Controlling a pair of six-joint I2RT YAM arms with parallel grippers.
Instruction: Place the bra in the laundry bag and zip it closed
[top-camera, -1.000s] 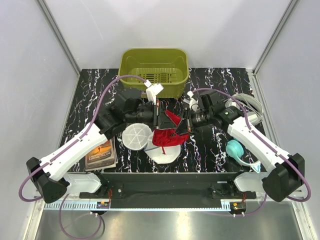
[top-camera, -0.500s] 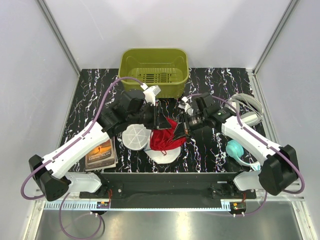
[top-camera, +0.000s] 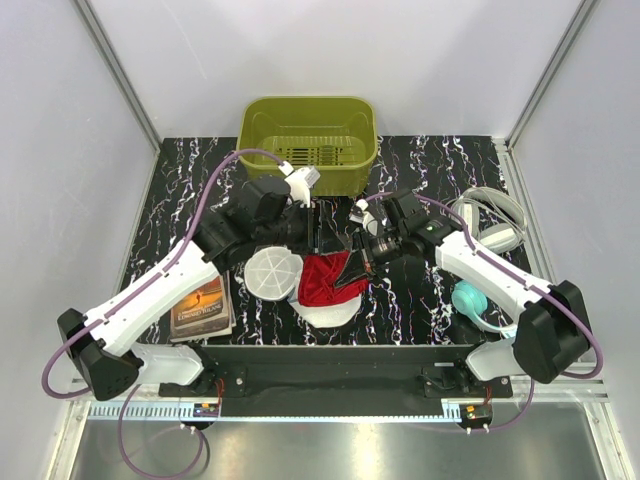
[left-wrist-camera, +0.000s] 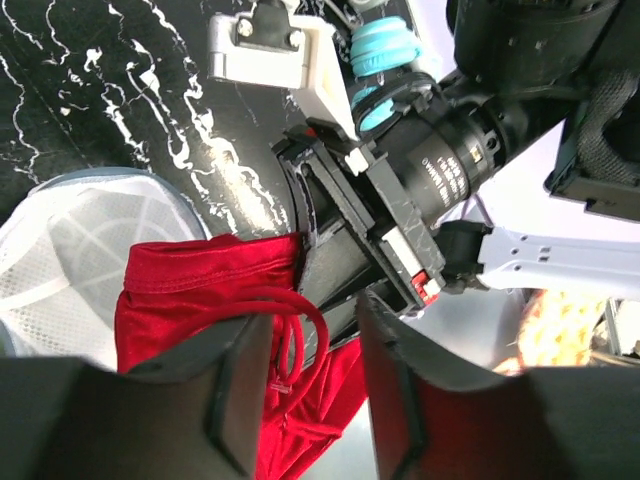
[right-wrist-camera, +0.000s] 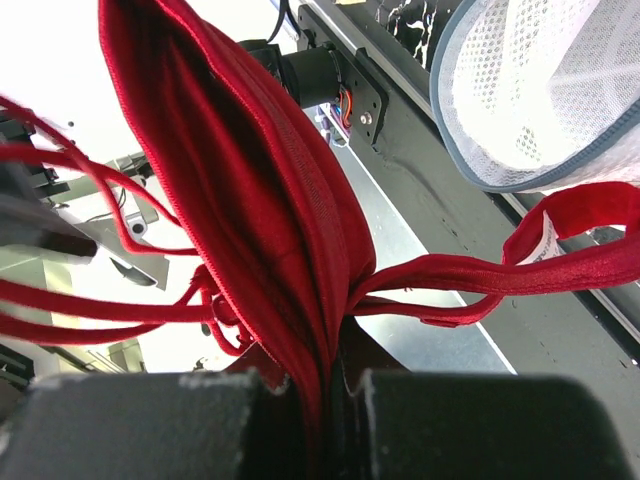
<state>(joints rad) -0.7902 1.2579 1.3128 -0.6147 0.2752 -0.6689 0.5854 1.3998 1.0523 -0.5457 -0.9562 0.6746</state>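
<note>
- Table (top-camera: 430, 165): dark marbled top, with open surface on the far and outer side of the right gripper (top-camera: 352, 262). Side rails well apart from both grippers.
- Olive-green basket (top-camera: 256, 135): just beyond the left gripper (top-camera: 318, 235), with its near wall close to that wrist. Tight room there.
- Right arm: folded in tighter than a second ago, elbow and shoulder link swung inward, wrist drawn closer to the left one.
- Left arm: barely shifted over the same second, wrist nudged a little nearer the bag.
- Laundry bag (top-camera: 273, 272): mesh disc on the near, outer side of the left gripper, beside the forearm. Its other white face lies below and between the two grippers.
- Bra (top-camera: 322, 282): hanging from the right gripper and draping onto that lower white face, touching the mesh disc's edge. Sits slightly further left than a second ago.
- Book (top-camera: 202, 306): well off to the left gripper's outer side.
- Teal rounded item (top-camera: 467, 297): well outside the right gripper, near the arm.
- Right gripper, wrist view: pinched hard on a fold of red fabric, straps trailing out both sides.
- Left gripper, wrist view: fingers (left-wrist-camera: 230, 390) apart, thin red strap loop in the gap. Contact with the strap cannot be told.
</note>
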